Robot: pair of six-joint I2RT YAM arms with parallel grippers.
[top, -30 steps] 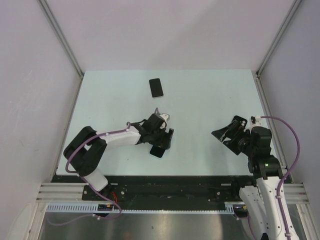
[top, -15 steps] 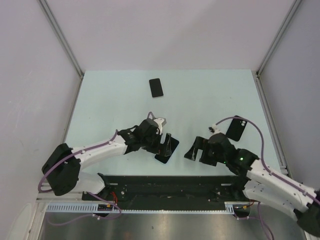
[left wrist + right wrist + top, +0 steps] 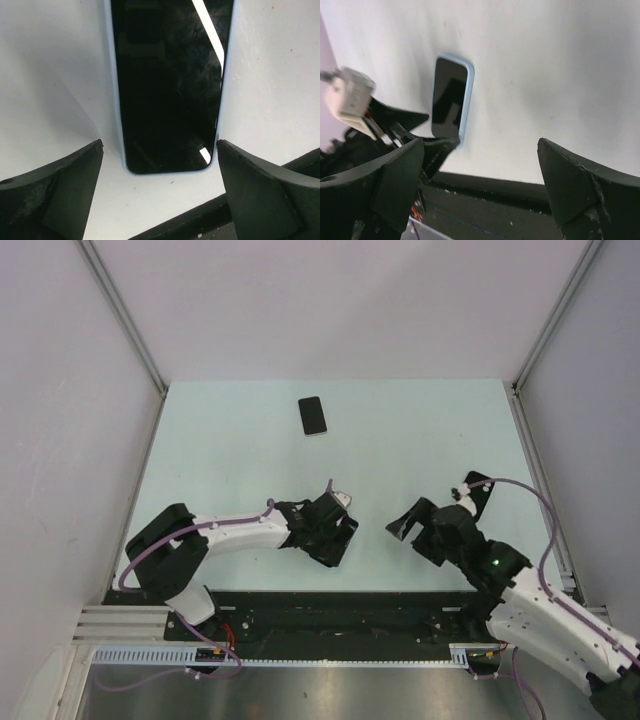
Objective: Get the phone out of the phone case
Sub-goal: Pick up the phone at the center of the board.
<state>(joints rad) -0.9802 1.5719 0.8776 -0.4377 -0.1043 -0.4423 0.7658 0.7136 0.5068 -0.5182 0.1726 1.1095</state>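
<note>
Top view, left claw (image 3: 333, 533): low over the near edge of the surface (image 3: 220, 440). It covers the cased phone, so little of the phone shows from above.
Top view, right claw (image 3: 412, 527): near the left claw but apart from it and turned toward it. The opening is hard to read from this angle.
Top view, second handset (image 3: 313, 416): lies flat at the far side, well apart from both arms and out of play.
Left wrist, phone (image 3: 167, 85): screen up and flat on the surface. It sits inside the pale blue phone case (image 3: 114, 100), whose rim shows down both long sides and round the near corners.
Left wrist, claw state: spread wide with nothing gripped. The fingers (image 3: 55, 195) stand one on each side of the phone's near end. I cannot tell whether they touch the rim.
Left wrist, reason for pose (judgement): it straddles the width so that closing would pin the case.
Right wrist, phone position: just beyond the left claw's tips, up and to the left in this view.
Right wrist, claw state: wide open and empty, fingers (image 3: 580, 185) clear of the phone.
Step (judgement): the case is not yet off. The left claw looks set to hold it and the right to come in and peel a corner.
Risk (judgement): the rim is thin and low, so a pad could skid onto the glass.
</note>
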